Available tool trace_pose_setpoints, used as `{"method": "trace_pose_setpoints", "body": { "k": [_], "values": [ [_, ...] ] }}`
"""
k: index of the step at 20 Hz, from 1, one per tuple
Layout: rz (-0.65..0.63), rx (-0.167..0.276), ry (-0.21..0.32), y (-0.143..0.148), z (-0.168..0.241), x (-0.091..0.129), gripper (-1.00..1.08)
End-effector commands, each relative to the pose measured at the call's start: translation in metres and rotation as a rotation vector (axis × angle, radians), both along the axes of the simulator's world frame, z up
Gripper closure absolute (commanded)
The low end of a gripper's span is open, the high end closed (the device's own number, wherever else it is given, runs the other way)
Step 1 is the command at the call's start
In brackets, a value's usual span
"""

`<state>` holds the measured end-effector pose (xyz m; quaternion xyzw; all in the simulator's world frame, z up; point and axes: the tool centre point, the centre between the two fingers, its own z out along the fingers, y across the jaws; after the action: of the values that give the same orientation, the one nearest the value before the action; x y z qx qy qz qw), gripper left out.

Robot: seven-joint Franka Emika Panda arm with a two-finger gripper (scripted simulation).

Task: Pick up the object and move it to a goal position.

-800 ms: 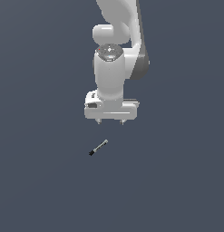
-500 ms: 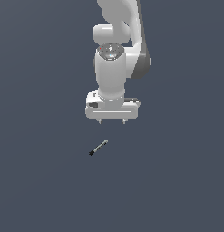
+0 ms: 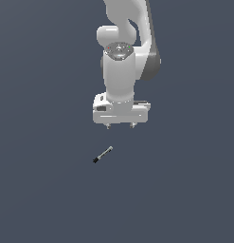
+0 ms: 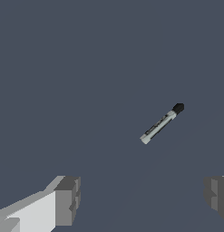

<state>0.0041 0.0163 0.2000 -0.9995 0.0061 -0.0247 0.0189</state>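
The object is a tiny thin rod [image 3: 103,154] with a light grey shaft and a black tip. It lies flat and slanted on the dark grey floor. In the exterior view it sits below the gripper and slightly toward that view's left. My gripper [image 3: 120,126] hangs above the floor, pointing down, open and empty, apart from the rod. In the wrist view the rod [image 4: 161,123] lies on the floor ahead of the two spread fingertips [image 4: 67,200], outside the gap between them.
Only the plain dark grey floor [image 3: 42,190] surrounds the rod. The white arm [image 3: 122,71] rises above the gripper.
The arm has shifted slightly toward the exterior view's right. The rod has not moved and the fingers stay spread.
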Motion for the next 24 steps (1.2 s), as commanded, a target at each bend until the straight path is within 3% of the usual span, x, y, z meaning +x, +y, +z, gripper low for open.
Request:
{"method": "trace_pose_setpoints", "body": {
  "k": [1,11,24],
  "values": [
    [-0.014,0.001,0.002,-0.001,-0.002,0.001,-0.92],
    [-0.179,0.009,0.018,-0.017,-0.028,0.012,-0.92],
    [-0.585,0.003,0.052,-0.059,-0.097,0.033,-0.92]
  ]
}}
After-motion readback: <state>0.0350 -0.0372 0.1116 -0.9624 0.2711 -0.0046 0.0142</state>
